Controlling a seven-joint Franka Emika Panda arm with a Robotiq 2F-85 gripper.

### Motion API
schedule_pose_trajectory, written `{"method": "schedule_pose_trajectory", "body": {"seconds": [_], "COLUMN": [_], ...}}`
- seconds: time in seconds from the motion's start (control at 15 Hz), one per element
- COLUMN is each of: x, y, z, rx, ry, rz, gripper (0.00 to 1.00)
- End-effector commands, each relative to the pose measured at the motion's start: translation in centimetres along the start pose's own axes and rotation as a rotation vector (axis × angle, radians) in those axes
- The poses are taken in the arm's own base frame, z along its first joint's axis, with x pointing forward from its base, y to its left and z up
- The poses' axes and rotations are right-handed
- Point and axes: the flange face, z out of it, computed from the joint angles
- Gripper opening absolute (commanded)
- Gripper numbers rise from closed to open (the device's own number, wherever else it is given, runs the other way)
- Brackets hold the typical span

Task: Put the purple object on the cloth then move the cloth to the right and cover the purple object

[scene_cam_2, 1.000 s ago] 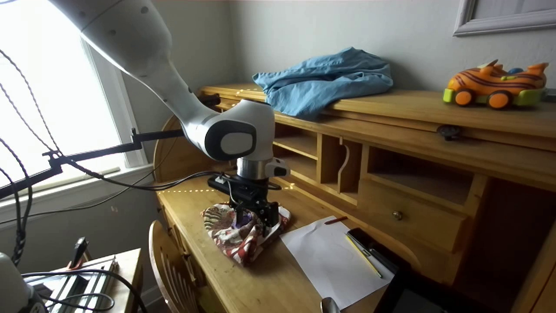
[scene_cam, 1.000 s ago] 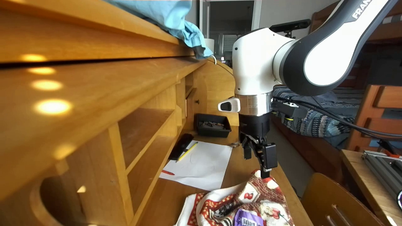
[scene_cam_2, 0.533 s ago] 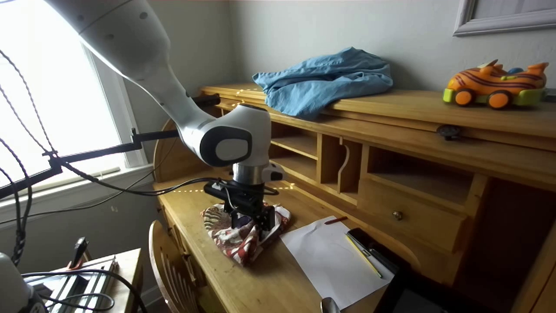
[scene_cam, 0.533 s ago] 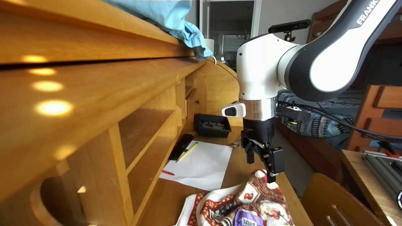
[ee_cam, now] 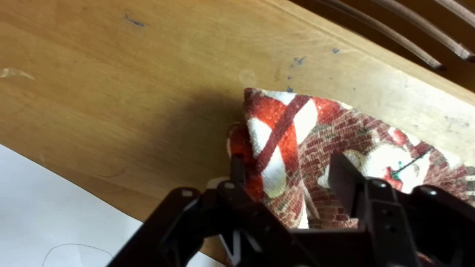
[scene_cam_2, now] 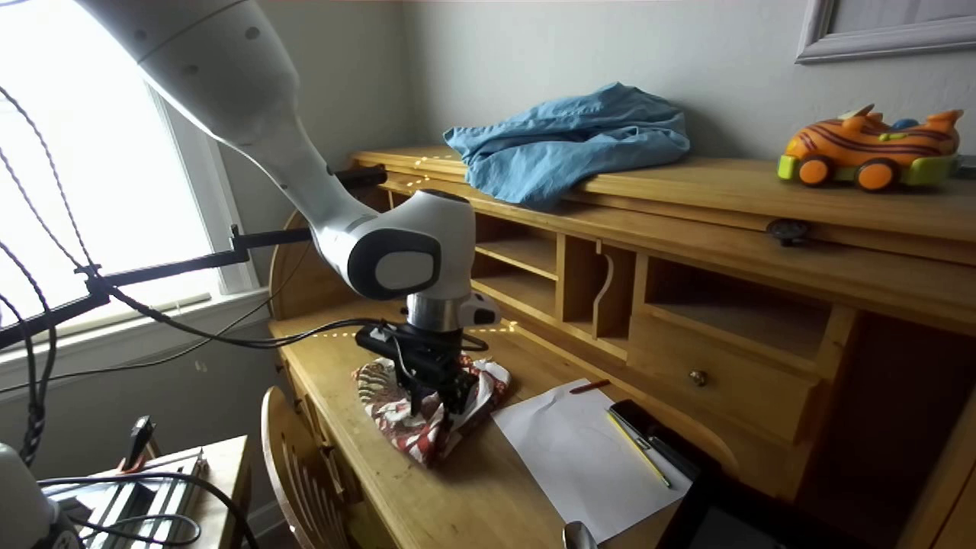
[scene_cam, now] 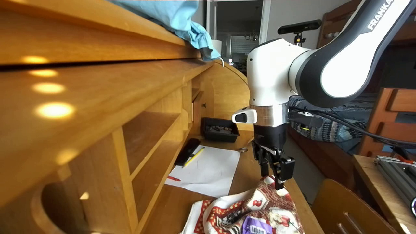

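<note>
The patterned red, white and brown cloth (scene_cam: 265,200) lies bunched on the desk and also shows in an exterior view (scene_cam_2: 383,383). The purple object (scene_cam: 256,225) lies on the cloth near the bottom of an exterior view. It is out of the wrist view, and the gripper hides it in an exterior view. My gripper (scene_cam: 272,178) points down over the cloth's raised end. It is open in the wrist view (ee_cam: 287,167), with a raised cloth fold between and below its fingers. I cannot tell whether a finger touches the cloth.
White paper (scene_cam: 211,172) with a yellow pencil (scene_cam: 194,157) and a red crayon (scene_cam: 174,178) lies beside the cloth. A black tray (scene_cam: 221,136) stands farther along. Desk cubbies (scene_cam_2: 518,252) rise behind. A chair (scene_cam_2: 286,465) stands at the front edge.
My gripper has moved lower and toward the chair side, over the cloth's end. The gap between its fingers looks narrower. The cloth and the purple object have not visibly moved.
</note>
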Motion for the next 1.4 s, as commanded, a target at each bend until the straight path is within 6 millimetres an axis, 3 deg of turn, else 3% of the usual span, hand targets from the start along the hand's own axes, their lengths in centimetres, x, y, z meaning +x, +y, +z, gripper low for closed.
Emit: {"method": "schedule_pose_trajectory", "body": {"seconds": [0.0, 0.33, 0.67, 0.73, 0.87, 1.33], "x": [-0.7, -2.1, -2.7, -2.8, -2.8, -1.4], "y": [1.6, 4.3, 5.5, 5.6, 5.5, 4.8], "z": [0.4, 0.7, 0.5, 0.3, -0.1, -0.5], "rx": [0.006, 0.024, 0.03, 0.036, 0.045, 0.071], "ry": [0.028, 0.037, 0.048, 0.05, 0.059, 0.061], "rz": [0.05, 0.128, 0.175, 0.179, 0.188, 0.19], "gripper": [0.33, 0.0, 0.01, 0.26, 0.28, 0.74]}}
